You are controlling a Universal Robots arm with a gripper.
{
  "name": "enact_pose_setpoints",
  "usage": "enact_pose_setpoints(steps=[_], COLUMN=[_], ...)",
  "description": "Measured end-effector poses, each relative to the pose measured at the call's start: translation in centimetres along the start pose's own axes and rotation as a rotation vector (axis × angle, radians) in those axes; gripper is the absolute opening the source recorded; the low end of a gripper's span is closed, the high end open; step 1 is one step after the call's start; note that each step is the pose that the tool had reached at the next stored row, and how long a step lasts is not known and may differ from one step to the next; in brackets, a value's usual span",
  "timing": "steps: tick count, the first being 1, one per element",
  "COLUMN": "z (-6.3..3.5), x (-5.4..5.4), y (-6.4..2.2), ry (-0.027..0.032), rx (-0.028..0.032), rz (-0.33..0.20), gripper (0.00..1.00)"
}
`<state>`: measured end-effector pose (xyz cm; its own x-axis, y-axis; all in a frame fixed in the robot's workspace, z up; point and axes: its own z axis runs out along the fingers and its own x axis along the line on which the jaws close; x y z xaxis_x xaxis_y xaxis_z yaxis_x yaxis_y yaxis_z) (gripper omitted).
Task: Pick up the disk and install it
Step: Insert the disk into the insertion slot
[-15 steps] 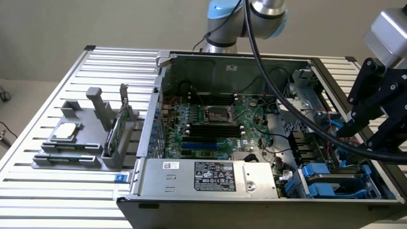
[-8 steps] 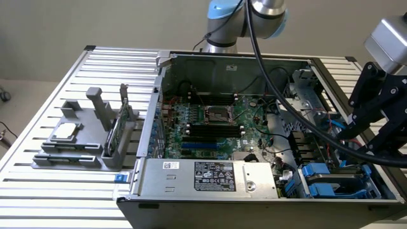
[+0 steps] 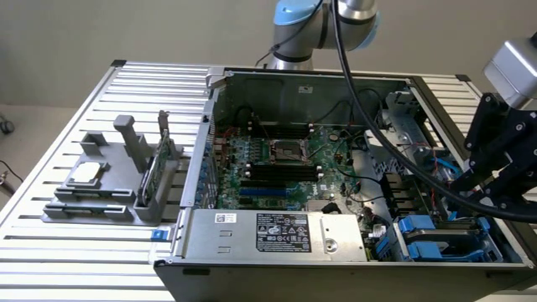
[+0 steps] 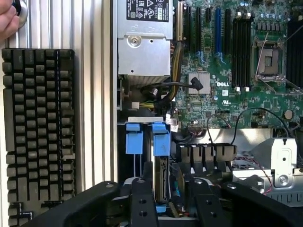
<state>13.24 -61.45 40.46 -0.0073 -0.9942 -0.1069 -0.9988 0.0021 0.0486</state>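
The disk (image 4: 161,182) stands on edge in the drive bay at the corner of the open computer case (image 3: 277,78). I see its thin metal side and a blue carrier tab (image 4: 161,139) at its end. My gripper (image 4: 171,184) is low over that bay with its black fingers (image 4: 142,198) on either side of the disk's edge. One finger is close to the disk, the other stands a little apart from it, so the jaws are open. In the exterior view the gripper (image 3: 488,192) hangs over the blue carriers (image 3: 424,229) at the case's near right corner.
A second blue tab (image 4: 134,142) sits beside the disk. The silver power supply (image 3: 273,233) and the motherboard (image 3: 285,160) lie beside the bay, with cables between them. A grey holder (image 3: 109,182) holds a chip and a card. A keyboard (image 4: 38,127) lies outside the case, with a hand (image 4: 7,19) beyond it.
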Motion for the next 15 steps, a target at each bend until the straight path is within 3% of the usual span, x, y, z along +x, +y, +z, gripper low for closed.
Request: enact_pose_setpoints(steps=[3, 15], z=[0.55, 2.74], x=[-0.2, -0.5], y=[-0.36, -0.92], ry=[0.0021, 0.0034], rx=[0.0000, -0.0002], rz=[0.000, -0.002], gripper=[0.20, 0.20])
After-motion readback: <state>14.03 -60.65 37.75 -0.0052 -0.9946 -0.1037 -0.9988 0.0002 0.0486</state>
